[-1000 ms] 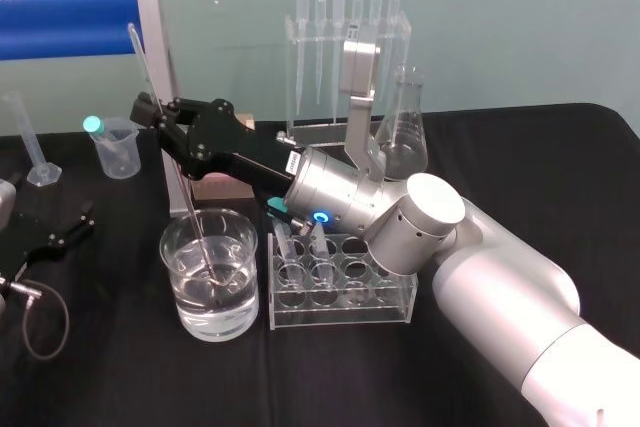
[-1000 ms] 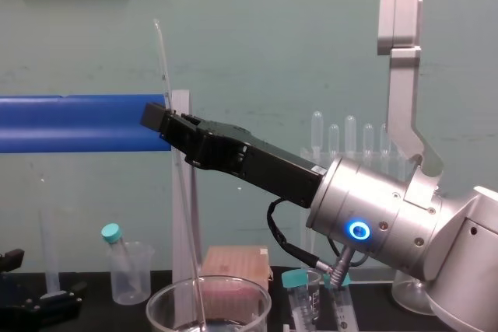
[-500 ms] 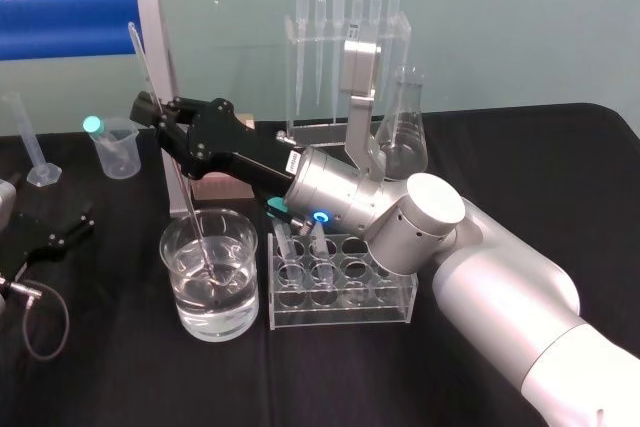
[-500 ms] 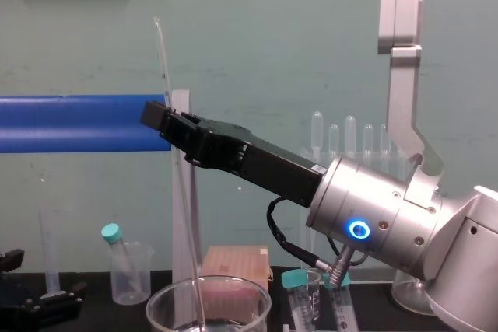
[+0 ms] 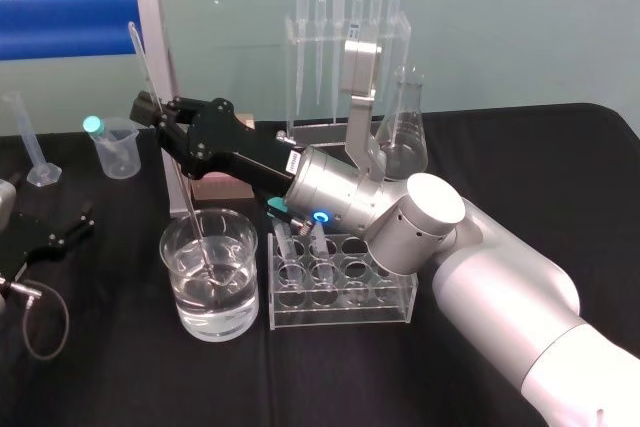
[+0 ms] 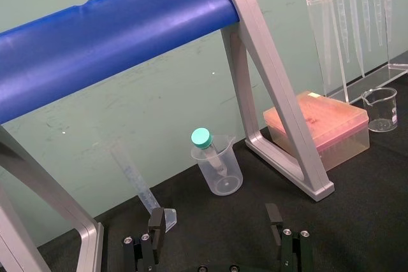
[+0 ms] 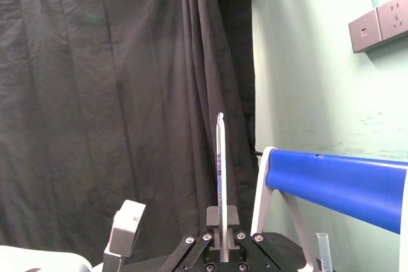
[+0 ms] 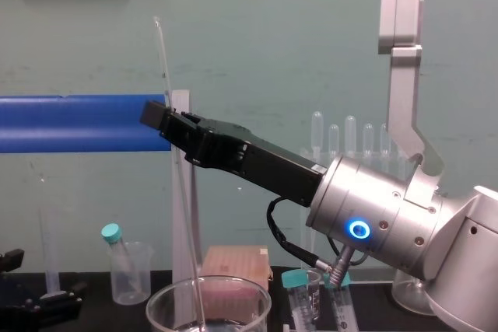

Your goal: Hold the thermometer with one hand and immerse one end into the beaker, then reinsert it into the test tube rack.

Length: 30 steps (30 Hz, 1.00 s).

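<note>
The thermometer [image 5: 140,59] is a long thin glass rod, tilted slightly, with its lower end down in the water of the wide glass beaker [image 5: 172,269] at front left. My right gripper [image 5: 149,107] is shut on the rod's upper part, well above the beaker's rim [image 8: 159,301]. The thermometer [image 8: 163,60] rises past the black fingers, and the right wrist view shows the thermometer [image 7: 220,170] clamped in my right gripper [image 7: 220,221]. The low test tube rack [image 5: 345,317] stands right of the beaker. My left gripper [image 6: 215,218] rests open at the far left.
Teal-capped tubes [image 5: 279,209] lean in the rack. A small plastic beaker [image 5: 115,152] holding a capped tube, a graduated cylinder [image 5: 30,142] and a blue-barred frame [image 5: 65,19] stand at the back left. A pink box [image 6: 319,125], pipette stand [image 5: 345,57] and conical flask [image 5: 405,132] are behind.
</note>
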Tool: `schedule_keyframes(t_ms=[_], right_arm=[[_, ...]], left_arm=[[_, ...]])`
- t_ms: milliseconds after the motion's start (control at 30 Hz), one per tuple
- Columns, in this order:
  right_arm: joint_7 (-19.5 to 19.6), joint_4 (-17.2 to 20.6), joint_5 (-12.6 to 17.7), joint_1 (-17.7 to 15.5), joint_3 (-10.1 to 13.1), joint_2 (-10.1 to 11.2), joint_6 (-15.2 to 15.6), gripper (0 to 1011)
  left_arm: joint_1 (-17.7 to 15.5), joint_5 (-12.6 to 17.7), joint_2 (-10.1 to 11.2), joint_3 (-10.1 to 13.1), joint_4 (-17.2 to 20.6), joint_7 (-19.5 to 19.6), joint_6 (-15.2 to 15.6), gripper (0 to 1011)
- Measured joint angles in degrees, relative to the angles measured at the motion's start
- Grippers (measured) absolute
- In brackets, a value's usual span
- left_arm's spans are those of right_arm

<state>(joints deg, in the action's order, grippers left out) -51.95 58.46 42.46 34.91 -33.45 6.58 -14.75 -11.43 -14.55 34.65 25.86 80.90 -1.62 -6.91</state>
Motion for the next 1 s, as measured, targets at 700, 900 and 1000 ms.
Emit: schedule_keyframes(t_ms=[700, 900, 1000], right_arm=[[-0.1, 0.0, 0.0, 0.0, 0.0, 0.0, 0.0, 52], [0.0, 0.0, 0.0, 0.0, 0.0, 0.0, 0.0, 52], [-0.1, 0.0, 0.0, 0.0, 0.0, 0.0, 0.0, 52]], left_arm=[[0.0, 0.0, 0.0, 0.0, 0.0, 0.0, 0.0, 1008], [0.0, 0.0, 0.0, 0.0, 0.0, 0.0, 0.0, 1008], [0.0, 0.0, 0.0, 0.0, 0.0, 0.0, 0.0, 1008]])
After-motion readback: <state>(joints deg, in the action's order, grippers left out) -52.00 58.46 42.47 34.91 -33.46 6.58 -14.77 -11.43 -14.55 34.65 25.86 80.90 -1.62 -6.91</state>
